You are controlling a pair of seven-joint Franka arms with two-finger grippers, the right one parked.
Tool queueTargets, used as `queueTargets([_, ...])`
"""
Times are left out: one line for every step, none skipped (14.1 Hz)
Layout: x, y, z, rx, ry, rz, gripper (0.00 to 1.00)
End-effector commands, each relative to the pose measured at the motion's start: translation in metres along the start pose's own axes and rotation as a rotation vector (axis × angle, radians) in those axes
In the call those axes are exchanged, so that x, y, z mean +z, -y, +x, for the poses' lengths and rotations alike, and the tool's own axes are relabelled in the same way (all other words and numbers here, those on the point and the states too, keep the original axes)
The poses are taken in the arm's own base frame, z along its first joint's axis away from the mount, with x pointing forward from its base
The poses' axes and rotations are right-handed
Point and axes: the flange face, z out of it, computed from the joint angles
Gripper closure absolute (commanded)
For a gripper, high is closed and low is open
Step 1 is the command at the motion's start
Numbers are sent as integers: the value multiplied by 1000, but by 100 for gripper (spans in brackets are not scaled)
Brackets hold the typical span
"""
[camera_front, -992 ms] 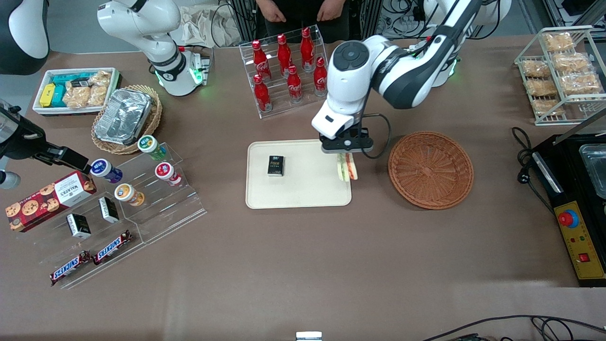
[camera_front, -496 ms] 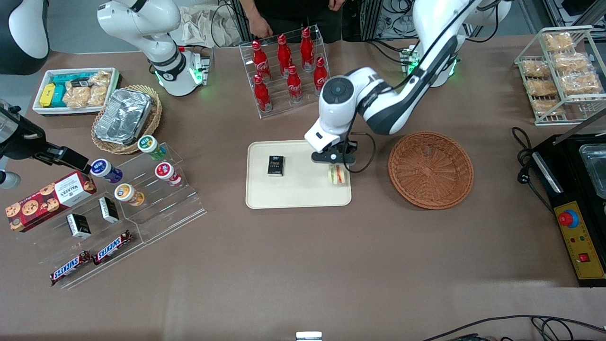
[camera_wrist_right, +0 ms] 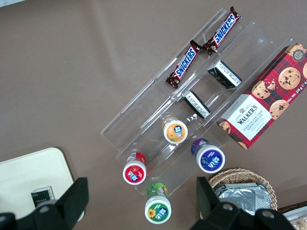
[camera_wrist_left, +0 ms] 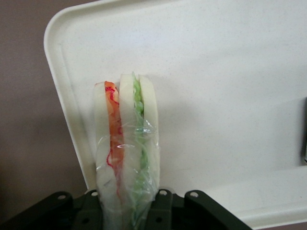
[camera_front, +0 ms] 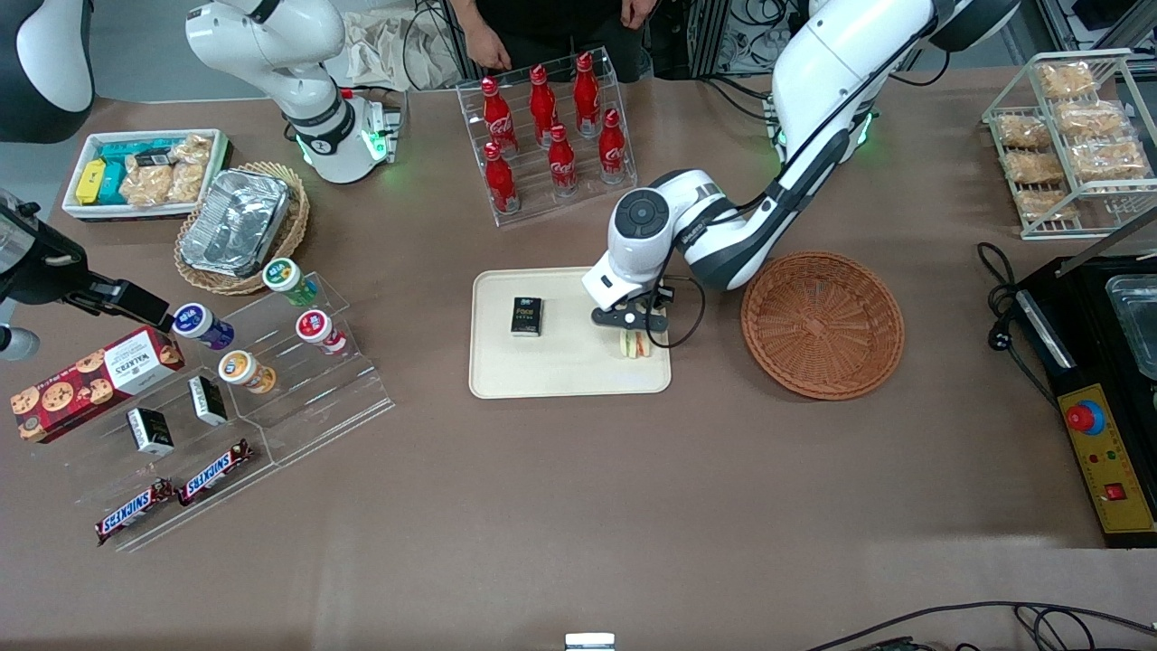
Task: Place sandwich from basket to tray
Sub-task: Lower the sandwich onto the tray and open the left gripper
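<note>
The sandwich [camera_front: 636, 344] is a wrapped wedge of pale bread with red, orange and green layers, held upright on the cream tray [camera_front: 560, 375] near the tray's end toward the basket. My left gripper [camera_front: 633, 327] is shut on the sandwich and low over the tray. In the left wrist view the sandwich [camera_wrist_left: 127, 143] stands between the black fingers [camera_wrist_left: 165, 211], its tip against the tray [camera_wrist_left: 230, 86] close to the rim corner. The reddish-brown basket [camera_front: 822, 324] lies beside the tray toward the working arm's end, with nothing in it.
A small black box [camera_front: 526, 316] lies on the tray toward the parked arm's end. A rack of red bottles [camera_front: 547, 127] stands farther from the front camera than the tray. A clear stand with cups and snack bars [camera_front: 244, 380] lies toward the parked arm's end.
My left gripper has come down with the sandwich from above the tray's edge to the tray surface, shifting slightly toward the tray's middle. The sandwich stays gripped.
</note>
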Motion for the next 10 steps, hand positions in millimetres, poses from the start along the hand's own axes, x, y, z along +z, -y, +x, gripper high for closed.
queueTargets([6, 0, 4, 18, -14, 5, 100])
queueTargets([9, 9, 10, 1, -15, 16, 100])
queueTargets([10, 9, 10, 2, -13, 16, 45])
queueTargets([10, 10, 10, 6, -14, 18, 1])
queueTargets([9, 10, 11, -4, -15, 18, 0])
queueTargets([9, 11, 10, -6, -15, 20, 0])
queueTargets([7, 10, 12, -6, -18, 20, 0])
queueTargets([2, 10, 13, -8, -25, 21, 0])
queueTargets([-3, 12, 14, -10, -31, 25, 0])
queueTargets([-13, 13, 16, -16, -39, 34, 0])
